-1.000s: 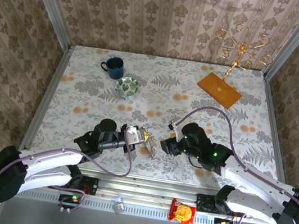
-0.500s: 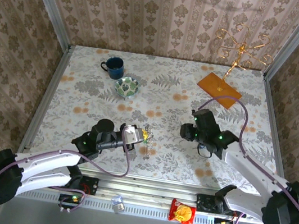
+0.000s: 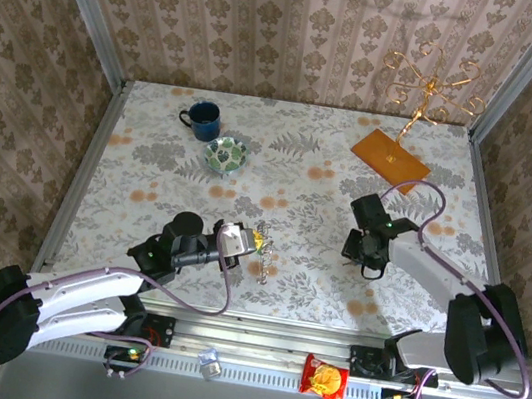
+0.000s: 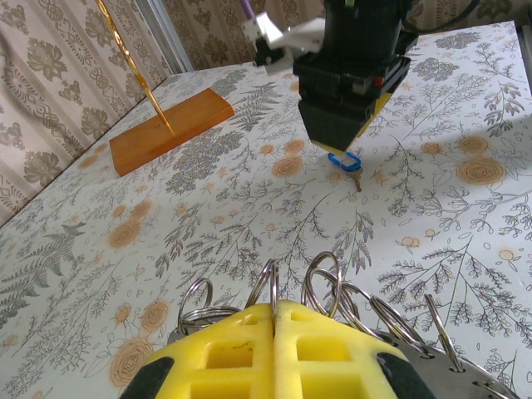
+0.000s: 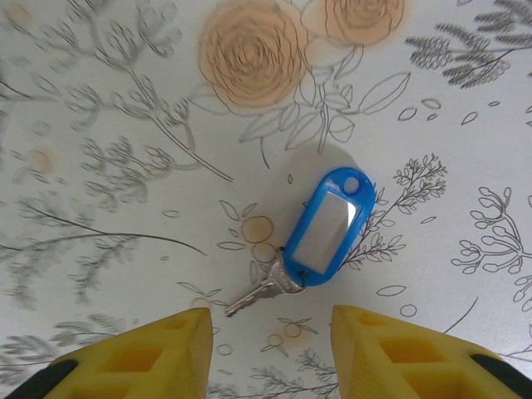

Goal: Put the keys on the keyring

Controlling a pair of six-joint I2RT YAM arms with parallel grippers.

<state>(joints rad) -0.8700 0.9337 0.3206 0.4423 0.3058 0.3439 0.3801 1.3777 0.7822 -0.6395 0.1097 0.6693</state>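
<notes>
Close by my two bases, a red snack packet (image 3: pixel 325 379) lies on the metal rail. A bit past it, my left pincer (image 4: pixel 275 312) is squeezed tight on the keyring (image 4: pixel 465 374). My two yellow fingers (image 4: pixel 224 353) press together with no gap. The keyring is flat and grey, and it is held up off the table (image 3: pixel 147 181). Small wire rings (image 4: pixel 322 278) stand along its edge, right behind my fingertips. Over to the right, my right pincer (image 5: pixel 268 312) points straight down at the table. Its yellow fingers are spread wide and hold nothing. Just under it lies the key with the blue tag (image 5: pixel 324 229), flat on the flowery table top. Its little silver key part sits in the gap between my two fingertips. The blue tag points away from them. I do not touch the key. Farther away on the left sit a small green-patterned bowl (image 3: pixel 224 156) and a dark blue mug (image 3: pixel 201 118). Far off on the right is an orange wooden board (image 3: pixel 391 159) with a curly gold stand (image 3: pixel 426 83) on it.
</notes>
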